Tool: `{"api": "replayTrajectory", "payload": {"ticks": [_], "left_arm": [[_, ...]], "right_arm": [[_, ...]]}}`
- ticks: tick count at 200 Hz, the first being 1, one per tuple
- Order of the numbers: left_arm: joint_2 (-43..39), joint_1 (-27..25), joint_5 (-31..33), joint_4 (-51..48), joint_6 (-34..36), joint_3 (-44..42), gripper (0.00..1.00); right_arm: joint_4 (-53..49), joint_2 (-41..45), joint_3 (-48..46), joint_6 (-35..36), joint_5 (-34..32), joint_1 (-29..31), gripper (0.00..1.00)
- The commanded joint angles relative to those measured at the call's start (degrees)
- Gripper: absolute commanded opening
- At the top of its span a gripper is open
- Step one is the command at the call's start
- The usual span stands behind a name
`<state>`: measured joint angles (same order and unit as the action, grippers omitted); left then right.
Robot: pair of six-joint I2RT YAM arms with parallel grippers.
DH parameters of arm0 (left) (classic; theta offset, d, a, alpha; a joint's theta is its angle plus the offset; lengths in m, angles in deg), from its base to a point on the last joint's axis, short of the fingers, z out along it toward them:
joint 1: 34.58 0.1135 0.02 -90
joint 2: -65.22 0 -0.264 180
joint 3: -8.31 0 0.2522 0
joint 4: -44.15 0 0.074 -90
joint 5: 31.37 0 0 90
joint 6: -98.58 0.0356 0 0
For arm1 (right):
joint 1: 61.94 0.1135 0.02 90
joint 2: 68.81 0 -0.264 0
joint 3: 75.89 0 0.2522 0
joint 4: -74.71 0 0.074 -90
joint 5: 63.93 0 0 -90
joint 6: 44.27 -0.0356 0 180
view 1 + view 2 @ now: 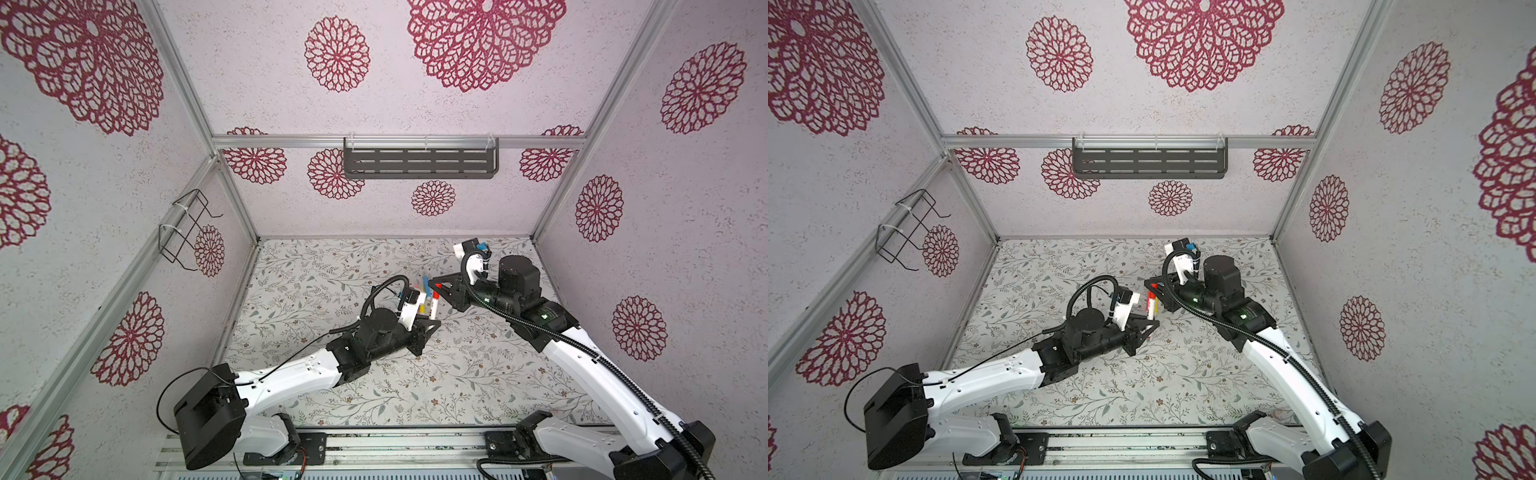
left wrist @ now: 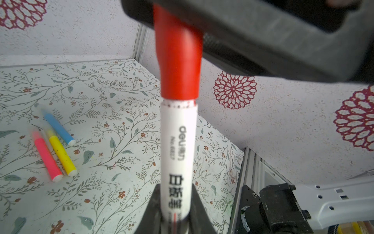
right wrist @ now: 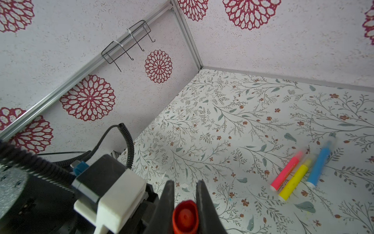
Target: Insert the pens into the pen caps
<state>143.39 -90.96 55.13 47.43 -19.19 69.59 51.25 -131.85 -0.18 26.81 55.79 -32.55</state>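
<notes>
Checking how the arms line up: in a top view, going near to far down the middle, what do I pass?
Front rail → left gripper → white pen → red cap in the right gripper → grey shelf on the back wall.

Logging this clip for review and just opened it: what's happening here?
The left gripper holds the white pen by its barrel, above the table. The right gripper is shut on the red cap, which sits over that pen's end. The pink pen, yellow pen and blue pen lie side by side on the table, with neither gripper on them.
</notes>
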Motion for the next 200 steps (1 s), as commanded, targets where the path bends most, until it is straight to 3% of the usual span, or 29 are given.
{"api": "replayTrajectory", "payload": {"ticks": [1,78,158,200], "left_arm": [[0.7,-0.7,-1.0,-1.4,1.0,2.6,0.01],[-0.6,0.6,-1.7,-0.8,-1.0,2.5,0.0],[-4.2,6.6,-15.2,7.2,-4.7,0.1,0.0],[-6.3,9.4,-19.2,8.4,-6.2,-0.5,0.0]], "right_arm": [[2.6,2.4,-1.0,0.7,1.1,0.3,0.1],[3.8,5.1,-5.3,1.5,3.5,1.3,0.09],[5.4,8.4,-10.5,3.0,12.2,1.9,0.01],[5.1,8.6,-11.2,4.1,16.9,2.0,0.0]]}}
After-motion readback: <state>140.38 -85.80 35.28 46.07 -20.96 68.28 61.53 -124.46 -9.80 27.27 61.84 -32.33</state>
